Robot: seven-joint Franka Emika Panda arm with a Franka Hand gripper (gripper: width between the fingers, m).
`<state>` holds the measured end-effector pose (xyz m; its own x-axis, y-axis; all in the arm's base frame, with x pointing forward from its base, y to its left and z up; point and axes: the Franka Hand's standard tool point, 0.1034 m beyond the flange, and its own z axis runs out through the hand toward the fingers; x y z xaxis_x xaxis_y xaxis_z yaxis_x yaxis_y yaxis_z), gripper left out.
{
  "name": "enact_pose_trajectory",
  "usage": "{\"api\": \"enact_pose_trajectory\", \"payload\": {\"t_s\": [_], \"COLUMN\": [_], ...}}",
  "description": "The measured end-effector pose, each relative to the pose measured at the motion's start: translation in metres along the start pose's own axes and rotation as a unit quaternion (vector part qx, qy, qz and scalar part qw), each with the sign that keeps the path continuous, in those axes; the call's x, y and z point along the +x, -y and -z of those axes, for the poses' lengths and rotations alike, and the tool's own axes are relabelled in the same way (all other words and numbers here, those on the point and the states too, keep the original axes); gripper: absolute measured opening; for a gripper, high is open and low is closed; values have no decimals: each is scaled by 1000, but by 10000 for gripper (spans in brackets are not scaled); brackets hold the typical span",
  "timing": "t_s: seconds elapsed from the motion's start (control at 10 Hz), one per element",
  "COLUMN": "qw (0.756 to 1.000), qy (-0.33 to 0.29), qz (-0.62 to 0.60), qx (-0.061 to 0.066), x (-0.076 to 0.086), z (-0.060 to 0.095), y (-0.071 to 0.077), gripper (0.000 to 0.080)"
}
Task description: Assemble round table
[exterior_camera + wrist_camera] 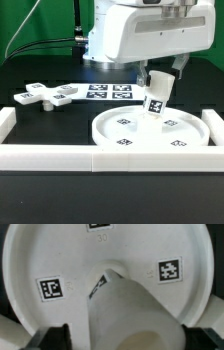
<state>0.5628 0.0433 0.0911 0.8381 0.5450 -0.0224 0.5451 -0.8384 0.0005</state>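
The large round rimmed disc [150,135] lies flat on the black table at the exterior view's right, with several square tags on it. My gripper [160,82] is closing on the short thick cylinder [157,100], which is tilted, its lower end on or just above the disc's middle. In the wrist view the cylinder [125,308] fills the space between my two black fingers [55,338], over the disc [60,252]. The cross-shaped four-armed piece [45,96] lies at the exterior view's left.
The marker board [110,91] lies flat behind the disc, under the arm. Long white border blocks run along the front [60,152] and at the exterior view's right [216,128]. A short block end [4,122] is at the left.
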Motion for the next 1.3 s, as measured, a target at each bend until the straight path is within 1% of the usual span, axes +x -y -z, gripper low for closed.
{"api": "enact_pose_trajectory", "payload": {"t_s": [0.1,0.5,0.6,0.7,0.8,0.9,1.1,1.3], "qw": [1000,1000,1000,997,992,982,952,910], "qy": [-2,-2,-3,-4,-10,-22,-38,-48], "qz": [1,0,-24,-74,-129,-187,-302,-410], "qx": [-1,-1,1,4,12,17,23,34], "x": [0,0,0,1,1,1,-1,-2], "z": [0,0,0,0,0,0,0,0], "y": [-2,-2,-2,-1,0,0,-1,-3], "gripper": [406,407,407,407,409,409,409,409]}}
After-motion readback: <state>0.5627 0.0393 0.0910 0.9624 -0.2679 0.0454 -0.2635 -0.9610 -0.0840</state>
